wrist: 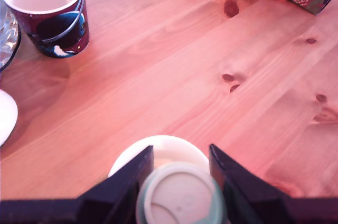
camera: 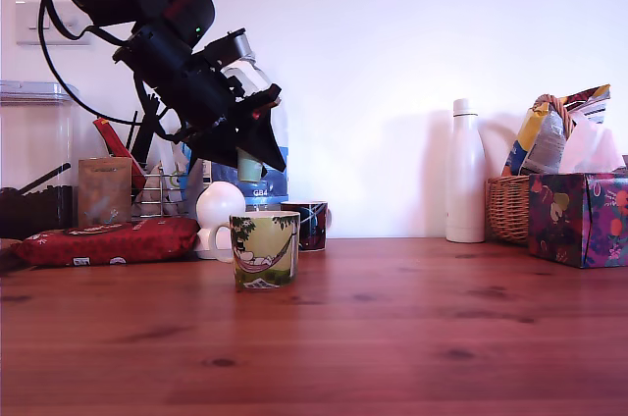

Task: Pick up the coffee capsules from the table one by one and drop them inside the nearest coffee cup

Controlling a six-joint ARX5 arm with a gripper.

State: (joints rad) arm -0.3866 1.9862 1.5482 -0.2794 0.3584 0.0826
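The gripper (wrist: 179, 182) was clamped on a coffee capsule (wrist: 180, 196), its two dark fingers pressed against the capsule's sides, and hung in the air above the coffee cup (camera: 266, 249). In the wrist view the capsule's pale flat face covered most of the cup's white rim (wrist: 163, 142), so the two appeared roughly in line.

Risk noted: the cup mouth was more than twice as wide as the capsule, but a release from that height, or with the arm slightly off centre, could have sent the capsule against the rim and onto the table (camera: 412, 328), where its tapered body would likely roll. The exterior view showed the gripper tilted, which might have tipped the capsule on release.

Surroundings: a dark patterned mug (camera: 307, 225) stood just behind the cup, near enough to catch a stray drop. A white rounded object (camera: 219, 206) sat close beside the cup's handle. A red packet (camera: 106, 239), a white bottle (camera: 465, 173), a wicker basket (camera: 508, 208) and a floral box (camera: 579, 218) stood well apart. Nothing blocked the descent
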